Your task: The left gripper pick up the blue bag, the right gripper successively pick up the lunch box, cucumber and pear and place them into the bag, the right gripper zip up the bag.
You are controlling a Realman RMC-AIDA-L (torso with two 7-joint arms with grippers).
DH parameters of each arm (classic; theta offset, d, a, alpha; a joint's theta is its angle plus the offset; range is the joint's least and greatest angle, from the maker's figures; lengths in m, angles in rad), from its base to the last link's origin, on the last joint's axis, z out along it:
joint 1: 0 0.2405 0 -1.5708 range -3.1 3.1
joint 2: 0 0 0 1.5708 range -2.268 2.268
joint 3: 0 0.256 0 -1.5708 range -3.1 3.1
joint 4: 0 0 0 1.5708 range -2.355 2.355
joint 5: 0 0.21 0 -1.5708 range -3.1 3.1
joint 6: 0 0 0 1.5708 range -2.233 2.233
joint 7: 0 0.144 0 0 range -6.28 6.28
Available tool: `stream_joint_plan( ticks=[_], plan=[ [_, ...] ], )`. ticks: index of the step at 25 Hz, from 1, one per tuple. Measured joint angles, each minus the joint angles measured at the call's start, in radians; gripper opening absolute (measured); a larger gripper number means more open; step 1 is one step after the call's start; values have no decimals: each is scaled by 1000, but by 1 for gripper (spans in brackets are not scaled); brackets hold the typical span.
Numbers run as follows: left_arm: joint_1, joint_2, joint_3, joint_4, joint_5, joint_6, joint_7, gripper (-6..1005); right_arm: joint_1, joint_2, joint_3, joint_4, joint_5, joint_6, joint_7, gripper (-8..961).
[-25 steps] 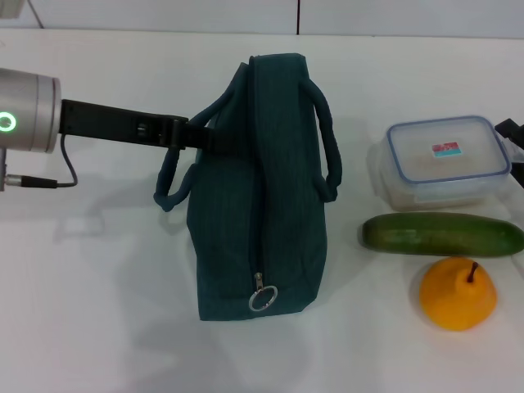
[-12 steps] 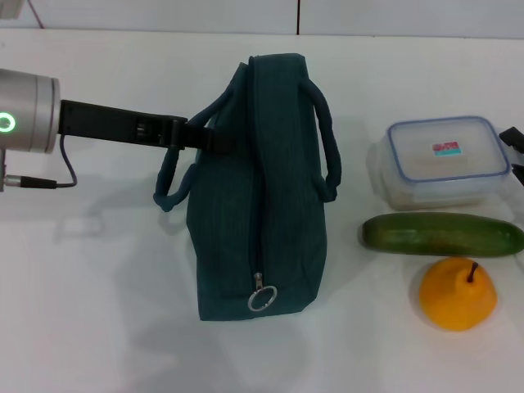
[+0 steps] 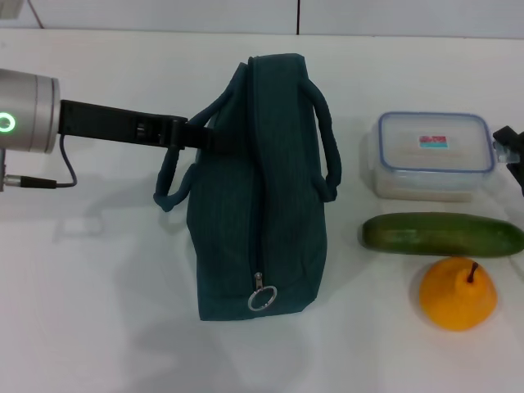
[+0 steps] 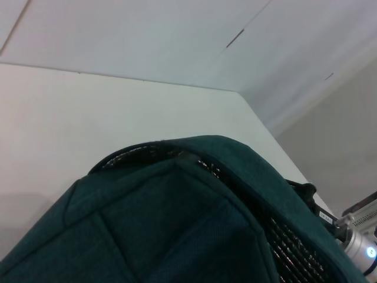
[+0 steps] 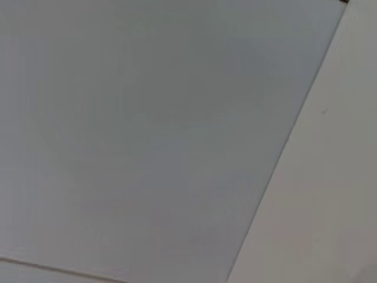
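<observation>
**Blue bag unzipped and lying lengthwise; lunch box at the right gripper**

The blue bag [image 3: 258, 196] stands on the white table [image 3: 98, 311] at the centre of the head view. Its long axis runs from the robot's near side to the far side. The zipper seam follows that axis along the top ridge, and the ring zipper pull [image 3: 263, 298] lies at the near end, so the bag is unzipped along the length that shows. One loop handle [image 3: 327, 139] arches over the bag's right flank; the other droops on the left flank.

The left gripper [image 3: 201, 133] reaches in horizontally from the left and meets the bag at the left handle. Its fingers are hidden against the fabric, so whether they are clamped cannot be told. The left wrist view shows the bag's teal fabric [image 4: 165, 230] close up, with the table and wall beyond.

To the right of the bag, well apart from it, lies the lunch box [image 3: 434, 154], long axis left to right, label up. Just nearer is the cucumber [image 3: 442, 234], also lying left to right. Nearer again sits the pear [image 3: 458, 293], stem up.

The right gripper [image 3: 512, 147] shows only as a dark part at the frame's right edge, just beside the lunch box; its finger state cannot be told.
</observation>
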Motion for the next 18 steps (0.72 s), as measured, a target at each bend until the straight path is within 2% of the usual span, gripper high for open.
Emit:
stream_joint_plan(
  ticks=[4, 18],
  plan=[
    [0, 0, -3, 0, 1, 0, 0, 59, -8, 0, 8, 0, 6, -25, 17, 107],
    [0, 0, -3, 5, -3, 0, 0, 59, -15, 1, 11, 51, 85, -27, 176, 97]
  ],
)
